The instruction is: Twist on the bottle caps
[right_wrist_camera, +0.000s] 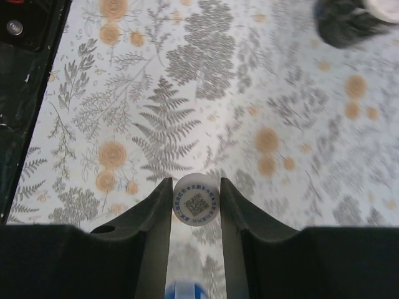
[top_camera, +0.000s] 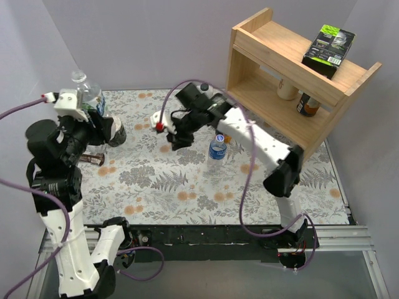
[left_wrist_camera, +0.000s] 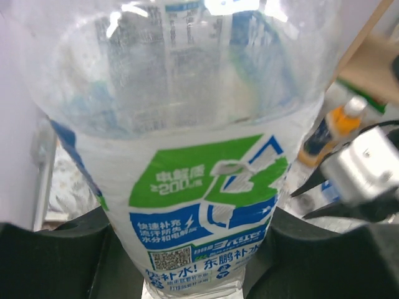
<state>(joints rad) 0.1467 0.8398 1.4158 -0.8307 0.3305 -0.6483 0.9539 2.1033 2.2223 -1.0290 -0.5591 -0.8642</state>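
Whitish cap, pinched in the right end effector above the counter, should meet squarely the neck of the clear bottle gripped far left by the left end effector before turning.

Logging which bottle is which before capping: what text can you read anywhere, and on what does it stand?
"电解质 ≥200": green panel on the held bottle.
"快速补充 水分和电解质": blue panel, same label.
"补水! 东鹏补水": bottom of that label, partly cut off; the fine print and QR code beside it are too small.
Too small to read: ring text around the QR code on the white cap; print on the black-green box; label of the standing bottle.
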